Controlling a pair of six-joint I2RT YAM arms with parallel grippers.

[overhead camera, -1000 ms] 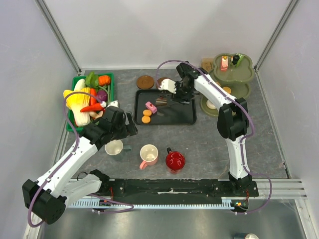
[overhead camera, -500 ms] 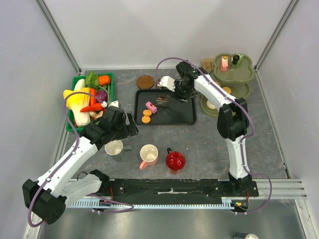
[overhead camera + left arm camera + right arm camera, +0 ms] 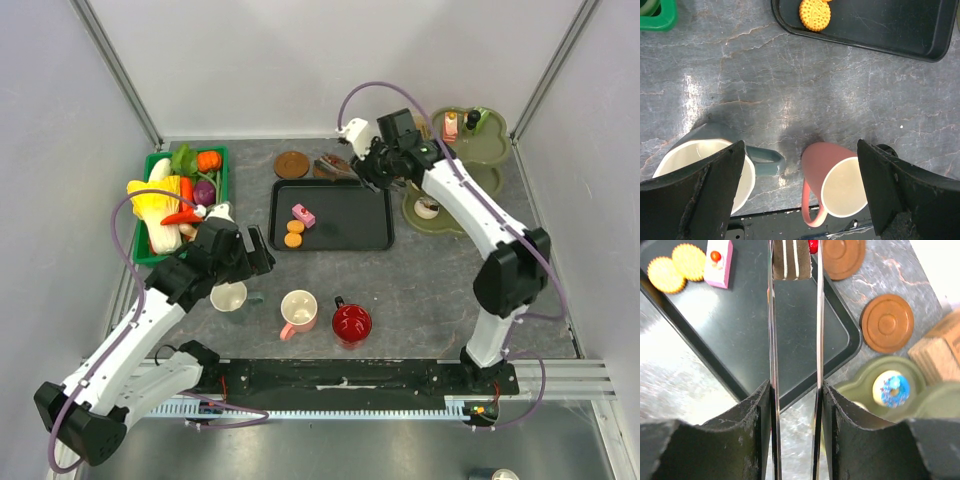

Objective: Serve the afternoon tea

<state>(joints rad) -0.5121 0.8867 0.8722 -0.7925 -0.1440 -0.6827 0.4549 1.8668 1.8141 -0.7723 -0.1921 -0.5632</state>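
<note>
Up at the back, a good catch

The right gripper [image 3: 795, 390] squeezes the metal tongs [image 3: 771, 340], which pinch a brown stripy cake [image 3: 792, 260] at the back edge of the black tray [image 3: 730, 330]. The left gripper [image 3: 800, 165] hangs wide open over the whitish mug [image 3: 695, 160] and pink mug [image 3: 840, 185].

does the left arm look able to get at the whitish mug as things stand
Probably yes. The left end effector is open just above the whitish mug, which shows partly behind one finger; nothing lies between them, and the pink mug stands apart beside it. A small sideways shift seems needed.
</note>
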